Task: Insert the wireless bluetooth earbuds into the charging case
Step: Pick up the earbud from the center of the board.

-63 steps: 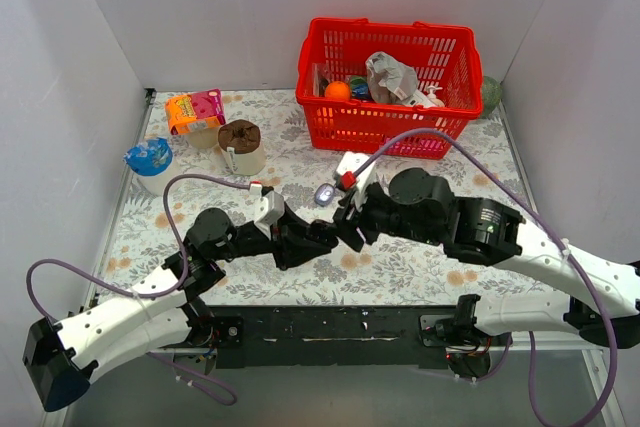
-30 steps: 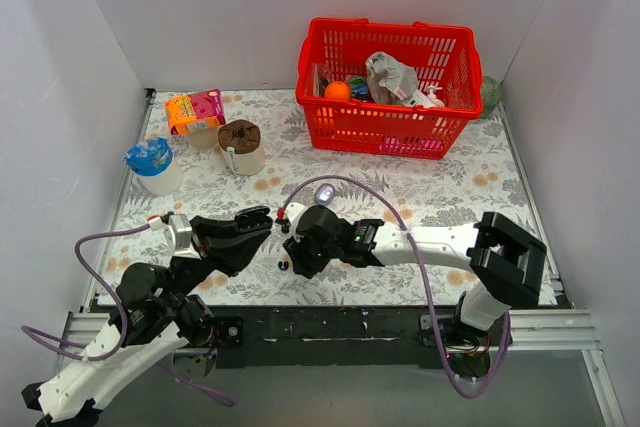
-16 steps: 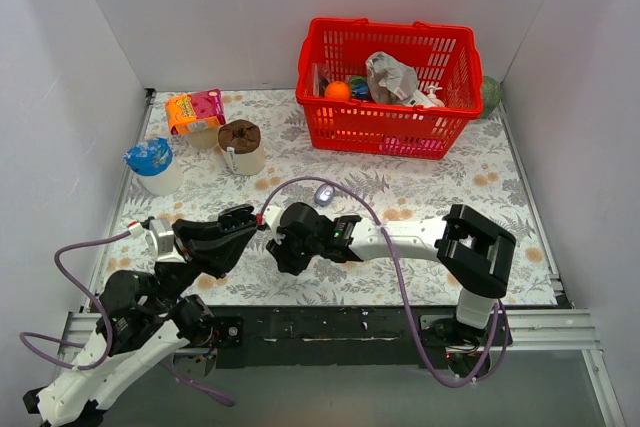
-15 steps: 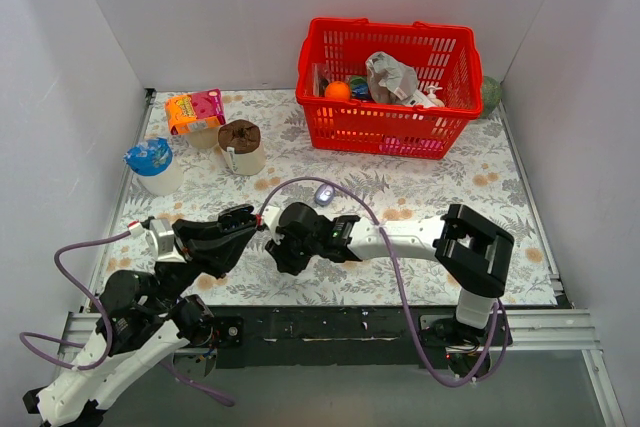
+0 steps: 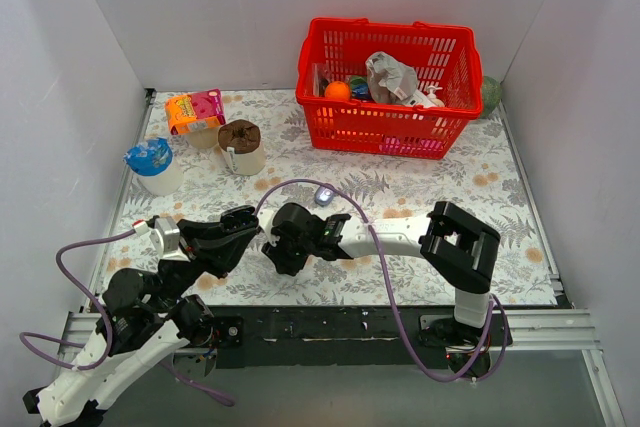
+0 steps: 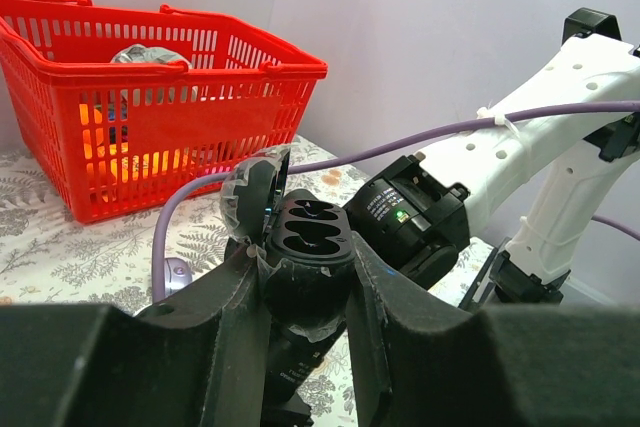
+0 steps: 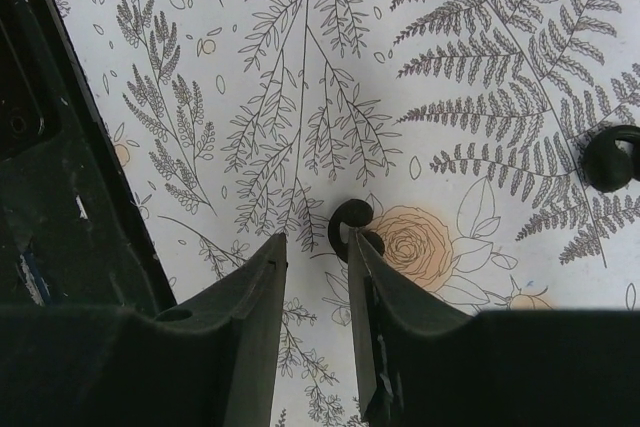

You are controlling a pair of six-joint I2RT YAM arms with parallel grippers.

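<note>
The floral-patterned counter [image 5: 450, 187] carries a red basket [image 5: 385, 132] at 1 o'clock, holding assorted items. At 10 o'clock stand an orange-and-pink packet [image 5: 195, 110], a brown-topped cup [image 5: 240, 147] and a blue-lidded cup [image 5: 150, 162].

Both arms reach toward the near centre of the counter, around 7 o'clock from the basket.

Left tool [image 6: 303, 255]: clamped on the charging case [image 6: 303, 232]. The case is raised off the counter, gripped on both sides by the fingers. Its lid [image 6: 253, 195] is hinged open at 10 o'clock in the left wrist view. The two dark sockets face up.

Right tool [image 7: 312, 242]: pointed down at the counter, fingers apart with a narrow gap, nothing between them.

One earbud [image 7: 348, 219], dark in this view, lies on the counter just beyond the fingertips, at 1 o'clock from the gap. Contact with the nearer finger cannot be determined. The other earbud [image 7: 612, 157] lies on the counter well apart, at 2 o'clock from the first.

A small lavender rounded item [image 5: 323, 194] sits on the counter at 1 o'clock from the right tool.
</note>
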